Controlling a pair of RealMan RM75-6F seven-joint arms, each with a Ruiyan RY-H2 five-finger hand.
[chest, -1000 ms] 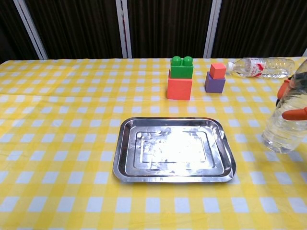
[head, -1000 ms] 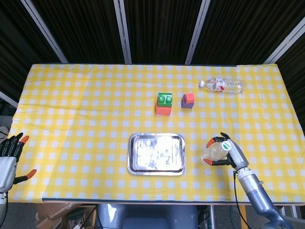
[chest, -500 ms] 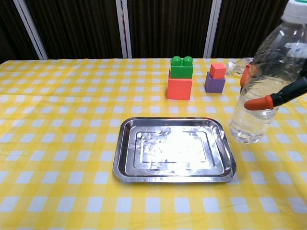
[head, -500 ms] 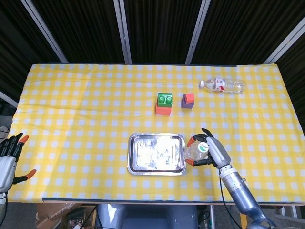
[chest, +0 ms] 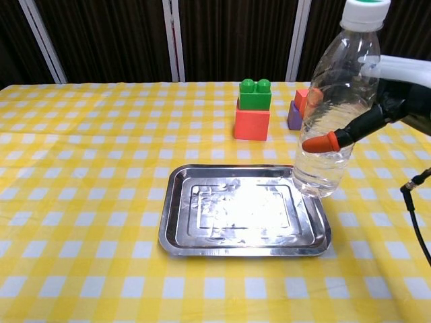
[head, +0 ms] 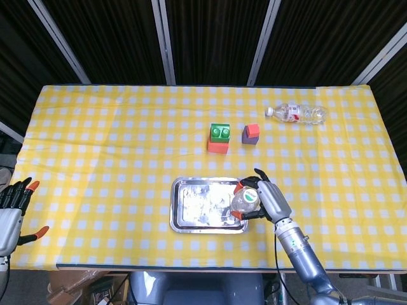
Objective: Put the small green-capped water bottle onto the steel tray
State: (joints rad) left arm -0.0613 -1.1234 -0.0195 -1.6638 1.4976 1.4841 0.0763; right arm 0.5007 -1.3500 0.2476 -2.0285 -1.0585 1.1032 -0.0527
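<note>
The right hand (chest: 397, 101) grips the clear green-capped water bottle (chest: 335, 108) upright over the right edge of the shiny steel tray (chest: 202, 229), still moving left. The left hand (head: 9, 213) idles spread at lower left.

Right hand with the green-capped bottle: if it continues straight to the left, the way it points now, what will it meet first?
Probably the left hand. The right hand holds the bottle over the tray's right edge, and nothing else stands in that line. Depth is unclear.

Grey right hand (head: 266, 200), black fingers, orange fingertips, silver forearm, black cable
</note>
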